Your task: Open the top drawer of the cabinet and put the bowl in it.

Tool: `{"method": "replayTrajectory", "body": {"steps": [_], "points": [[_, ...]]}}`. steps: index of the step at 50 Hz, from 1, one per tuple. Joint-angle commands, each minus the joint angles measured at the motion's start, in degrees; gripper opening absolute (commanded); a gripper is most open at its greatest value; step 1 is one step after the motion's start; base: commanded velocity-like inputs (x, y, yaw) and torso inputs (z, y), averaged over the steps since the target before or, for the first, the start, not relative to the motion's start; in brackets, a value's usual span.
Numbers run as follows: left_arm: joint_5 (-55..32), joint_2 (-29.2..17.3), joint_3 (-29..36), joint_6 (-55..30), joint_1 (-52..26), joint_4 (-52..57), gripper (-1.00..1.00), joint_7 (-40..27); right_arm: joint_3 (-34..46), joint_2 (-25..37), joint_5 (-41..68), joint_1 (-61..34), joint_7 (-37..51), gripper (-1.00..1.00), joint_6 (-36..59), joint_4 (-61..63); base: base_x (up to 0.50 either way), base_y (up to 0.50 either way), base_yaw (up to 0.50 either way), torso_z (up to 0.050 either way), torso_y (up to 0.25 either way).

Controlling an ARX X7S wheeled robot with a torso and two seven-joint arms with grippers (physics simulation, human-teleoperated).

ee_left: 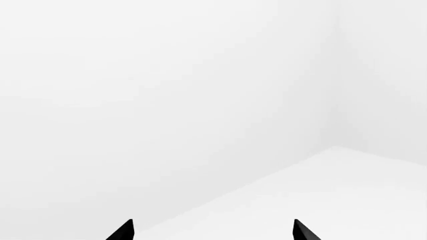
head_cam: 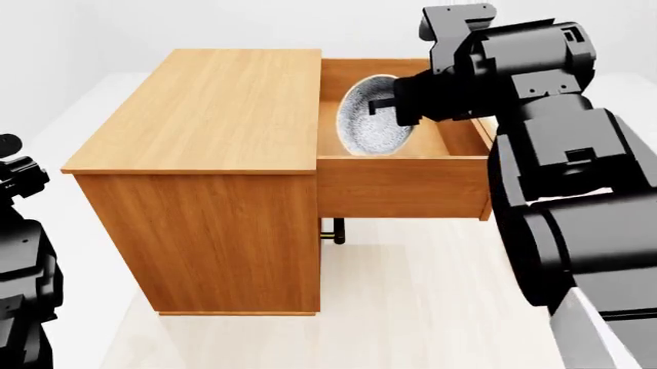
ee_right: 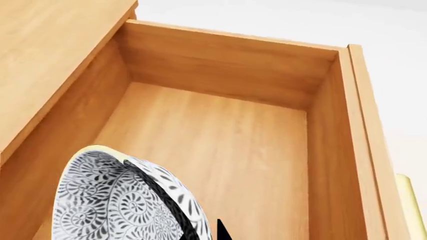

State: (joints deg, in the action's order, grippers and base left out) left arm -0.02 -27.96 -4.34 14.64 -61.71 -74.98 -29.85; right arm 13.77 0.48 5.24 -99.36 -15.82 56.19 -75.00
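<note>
The cabinet (head_cam: 205, 115) stands with its top drawer (head_cam: 402, 187) pulled out to the right. My right gripper (head_cam: 393, 109) is shut on the rim of the bowl (head_cam: 371, 117) and holds it tilted on its side, inside the open drawer and above its floor. In the right wrist view the patterned bowl (ee_right: 113, 200) sits between my right gripper's (ee_right: 208, 233) fingertips, over the drawer's bare floor (ee_right: 227, 150). My left gripper (ee_left: 213, 231) is open and empty, facing white walls.
A lower drawer's handle (head_cam: 331, 231) shows under the open drawer. The top drawer's brass handle (ee_right: 408, 202) shows at the edge of the right wrist view. My left arm (head_cam: 21, 261) hangs at the far left, apart from the cabinet. The floor (head_cam: 411, 307) is pale.
</note>
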Motion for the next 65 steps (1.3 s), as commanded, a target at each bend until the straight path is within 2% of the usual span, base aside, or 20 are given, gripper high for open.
{"method": "replayTrajectory", "body": {"steps": [1,13,39,40,55,65], "points": [[0.02,0.01,-0.04,0.28,0.08,0.0,1.0,-0.09,-5.84,0.15,-4.48,0.11,0.81,-1.0,0.96,0.01,0.0,0.0,0.0,0.0,0.0],[0.04,0.09,0.11,0.46,0.13,0.0,1.0,-0.11,-1.78,-0.38,-2.52,1.22,-0.34,-1.0,1.16,0.01,0.0,0.0,0.0,0.0,0.0],[0.02,0.05,0.15,0.55,0.16,0.0,1.0,-0.02,-6.92,0.35,-4.64,2.08,1.38,-1.0,1.26,0.01,0.0,0.0,0.0,0.0,0.0],[0.02,0.05,0.16,0.55,0.16,0.0,1.0,-0.03,-7.04,0.37,-4.66,2.0,1.41,1.0,1.33,0.01,0.0,0.0,0.0,0.0,0.0],[0.0,0.08,0.03,0.67,0.21,0.0,1.0,-0.07,-7.27,0.74,-5.21,-0.44,2.29,1.0,0.06,0.01,0.0,0.0,0.0,0.0,0.0],[-0.02,0.1,-0.03,0.76,0.19,0.0,1.0,-0.12,-1.33,0.19,-6.32,-4.91,1.66,1.0,-2.16,0.01,0.0,0.0,0.0,0.0,0.0]]}}
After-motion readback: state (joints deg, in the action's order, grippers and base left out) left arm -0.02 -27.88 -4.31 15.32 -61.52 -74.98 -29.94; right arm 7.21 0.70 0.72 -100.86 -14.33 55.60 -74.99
